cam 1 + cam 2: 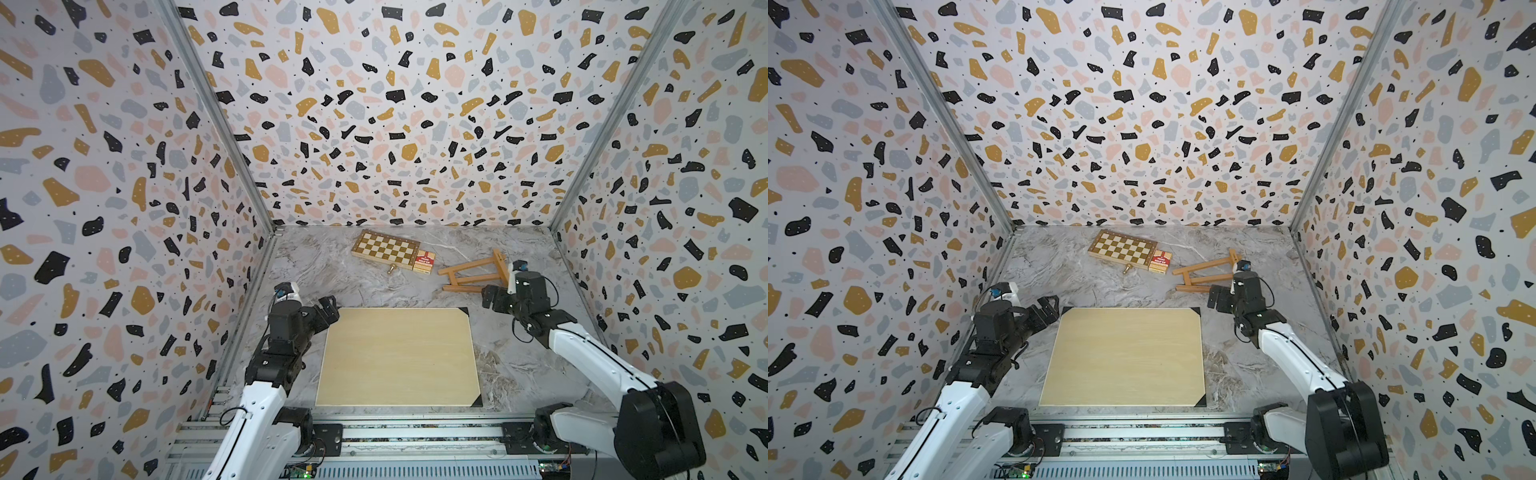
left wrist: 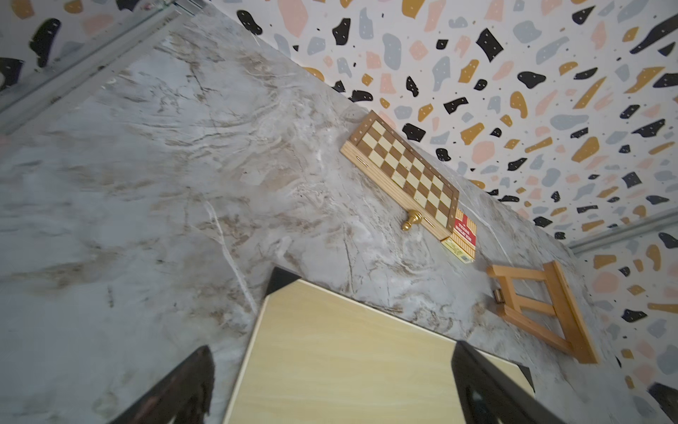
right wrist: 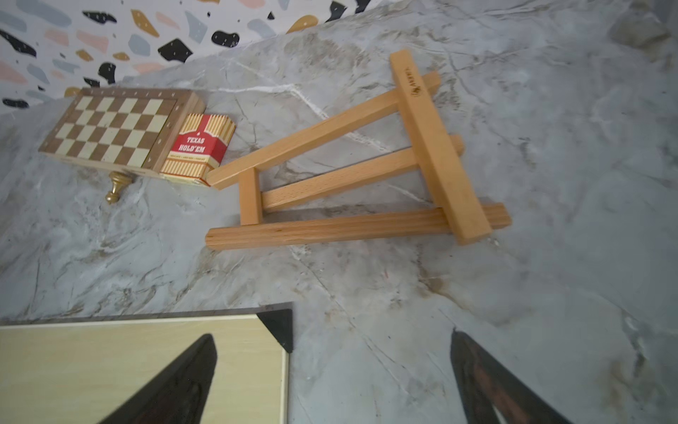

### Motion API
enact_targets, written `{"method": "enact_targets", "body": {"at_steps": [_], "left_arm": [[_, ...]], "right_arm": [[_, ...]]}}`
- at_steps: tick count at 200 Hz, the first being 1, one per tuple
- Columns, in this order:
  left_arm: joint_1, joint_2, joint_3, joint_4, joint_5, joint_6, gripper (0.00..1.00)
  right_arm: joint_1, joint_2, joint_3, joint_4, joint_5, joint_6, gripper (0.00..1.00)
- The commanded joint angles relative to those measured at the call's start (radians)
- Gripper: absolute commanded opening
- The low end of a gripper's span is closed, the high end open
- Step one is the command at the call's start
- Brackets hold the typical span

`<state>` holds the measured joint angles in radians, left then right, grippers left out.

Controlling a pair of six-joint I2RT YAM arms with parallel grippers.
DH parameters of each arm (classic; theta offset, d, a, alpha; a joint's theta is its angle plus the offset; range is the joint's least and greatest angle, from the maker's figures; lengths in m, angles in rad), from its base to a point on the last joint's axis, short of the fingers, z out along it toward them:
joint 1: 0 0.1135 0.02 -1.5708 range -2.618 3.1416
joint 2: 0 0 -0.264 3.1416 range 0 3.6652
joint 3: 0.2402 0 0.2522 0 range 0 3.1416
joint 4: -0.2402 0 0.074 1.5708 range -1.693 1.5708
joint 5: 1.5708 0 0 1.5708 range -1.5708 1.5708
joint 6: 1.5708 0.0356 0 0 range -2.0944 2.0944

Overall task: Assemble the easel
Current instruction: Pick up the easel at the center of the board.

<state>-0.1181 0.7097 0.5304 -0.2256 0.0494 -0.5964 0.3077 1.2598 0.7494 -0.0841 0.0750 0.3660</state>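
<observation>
The easel [image 1: 469, 264] [image 1: 1204, 264], made of honey-brown slats, lies folded flat on the marble table at the back right. Its ledge [image 3: 436, 147] crosses the legs in the right wrist view. My right gripper [image 1: 492, 297] [image 3: 332, 334] hovers just in front of the easel, open and empty, near the far right corner of the pale board [image 1: 399, 357]. Open too is my left gripper [image 1: 328, 305] [image 2: 332, 348], which hangs at the board's far left corner and holds nothing. The easel [image 2: 568, 312] also shows far off in the left wrist view.
A checkered chessboard box [image 1: 384, 248] lies at the back middle, with a red card box [image 1: 424, 264] against its right end and a gold pawn [image 1: 391, 269] lying in front. Patterned walls close in the left, back and right sides.
</observation>
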Motion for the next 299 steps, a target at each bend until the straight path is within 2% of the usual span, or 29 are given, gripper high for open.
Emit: {"method": "enact_targets", "body": {"at_steps": [1,32,66,79,135,175,261,299], "left_arm": [[-0.057,0.003,0.029,-0.010,0.050,-0.033,0.99],[-0.127,0.041,0.033,0.016,0.069,-0.060,0.99],[-0.191,0.090,0.056,0.016,0.055,-0.058,0.99],[-0.208,0.098,0.054,0.033,0.055,-0.063,0.99],[-0.270,0.174,0.054,0.087,0.041,-0.075,0.99],[-0.290,0.219,0.075,0.093,0.026,-0.066,0.99],[-0.292,0.263,0.113,0.071,0.003,-0.048,0.99],[-0.292,0.285,0.118,0.079,0.003,-0.041,0.99]], "right_arm": [[0.088,0.101,0.104,-0.066,0.076,-0.104,1.00],[0.140,0.292,0.255,-0.086,0.089,-0.159,1.00],[0.121,0.422,0.362,-0.167,0.086,-0.286,0.99],[0.091,0.454,0.382,-0.188,0.046,-0.316,0.98],[0.038,0.523,0.442,-0.183,-0.001,-0.436,0.97],[0.004,0.584,0.486,-0.223,-0.129,-0.520,0.97],[-0.006,0.670,0.552,-0.224,-0.123,-0.555,0.97],[-0.027,0.717,0.576,-0.240,-0.130,-0.559,0.90]]}}
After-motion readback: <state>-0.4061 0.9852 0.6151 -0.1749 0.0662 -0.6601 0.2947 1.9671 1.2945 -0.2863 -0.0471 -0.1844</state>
